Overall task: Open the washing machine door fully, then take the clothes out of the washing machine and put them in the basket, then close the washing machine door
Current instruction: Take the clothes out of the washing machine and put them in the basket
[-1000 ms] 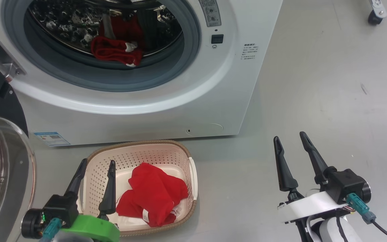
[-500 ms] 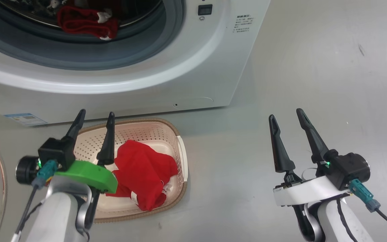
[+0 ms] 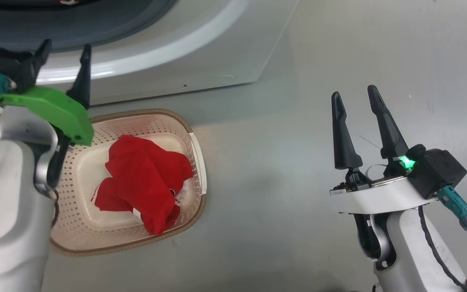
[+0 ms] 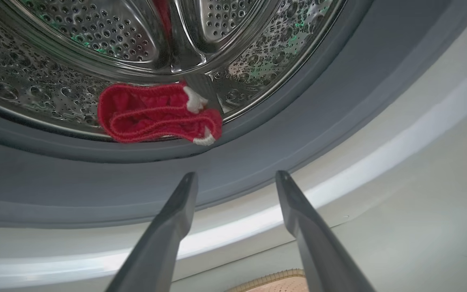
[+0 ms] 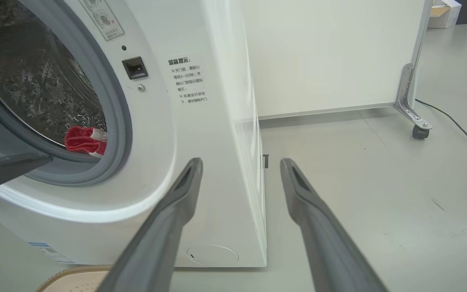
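1. Head view has tipped downward over the last second. The washing machine (image 3: 201,61) has slid toward the top edge and the basket (image 3: 152,112) now sits mid-frame. That shift is the camera's, not the things'.
2. What has really moved is the left pincer (image 3: 67,45). A second ago it hung over the basket's left side. Now it is in front of the machine's white front ring, beyond the basket's far rim.
3. Left wrist view confirms the new aim. The left pincer (image 4: 236,174) is spread wide with nothing between its fingers. It points over the grey gasket (image 4: 258,134) at the second red piece (image 4: 152,113). That piece lies at the front lip of the steel drum (image 4: 55,61), clear of the fingertips.
4. A red garment (image 3: 144,174) lies crumpled inside the basket, toward its right side, as it did a second ago.
5. The right pincer (image 3: 354,91) is likewise spread and empty. It hovers over the bare floor (image 3: 282,162), well to the right of the basket, much as before.
6. For the task, I judge that one item is delivered and the left arm has begun its return trip for the remaining one. Closing the door is yet to come. The reach will need to clear the gasket before closing on the cloth.
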Motion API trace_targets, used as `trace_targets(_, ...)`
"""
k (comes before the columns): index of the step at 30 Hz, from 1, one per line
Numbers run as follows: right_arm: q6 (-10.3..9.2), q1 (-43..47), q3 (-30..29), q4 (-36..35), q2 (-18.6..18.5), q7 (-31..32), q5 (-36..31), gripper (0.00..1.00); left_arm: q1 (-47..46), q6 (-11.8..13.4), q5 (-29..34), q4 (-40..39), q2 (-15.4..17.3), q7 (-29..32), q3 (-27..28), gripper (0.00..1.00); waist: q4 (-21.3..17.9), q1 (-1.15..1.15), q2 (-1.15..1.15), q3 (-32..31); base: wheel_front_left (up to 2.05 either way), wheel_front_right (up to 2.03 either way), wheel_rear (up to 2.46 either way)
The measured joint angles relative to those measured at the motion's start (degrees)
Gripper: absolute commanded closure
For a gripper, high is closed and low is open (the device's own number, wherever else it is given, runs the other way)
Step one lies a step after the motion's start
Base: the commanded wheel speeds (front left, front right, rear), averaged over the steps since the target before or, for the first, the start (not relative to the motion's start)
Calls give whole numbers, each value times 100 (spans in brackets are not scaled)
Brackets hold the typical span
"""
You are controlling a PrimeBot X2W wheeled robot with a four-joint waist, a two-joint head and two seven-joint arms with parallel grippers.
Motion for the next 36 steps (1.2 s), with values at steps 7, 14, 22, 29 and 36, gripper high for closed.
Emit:
trace_targets(7, -93, -226, -57, -58, -5, 0, 170, 0, -992, -132, -48, 218, 155, 878, -85, 0, -193, 0, 0, 449, 0, 0, 0)
trace_targets(14, -142, -504, 71, -60, -4, 0, 325, 0, -1775, -182, -119, 393, 492, 1536, -25, 0, -372, 0, 0, 716, 0, 0, 0)
trace_targets(22, -147, -550, 190, -57, -5, 0, 502, 0, -2499, -190, -253, 682, 816, 2180, 124, 0, -600, 0, 0, 857, 0, 0, 0)
trace_targets(29, -198, -624, 369, -54, -3, 0, 641, 0, -2879, -190, -292, 1034, 1224, 2804, 258, 0, -809, 1, 0, 958, 0, 0, 0)
trace_targets(36, -209, -665, 444, -54, -3, 0, 794, 0, -3049, -181, -309, 1399, 1385, 3341, 345, 0, -1024, 0, 0, 1055, 0, 0, 0)
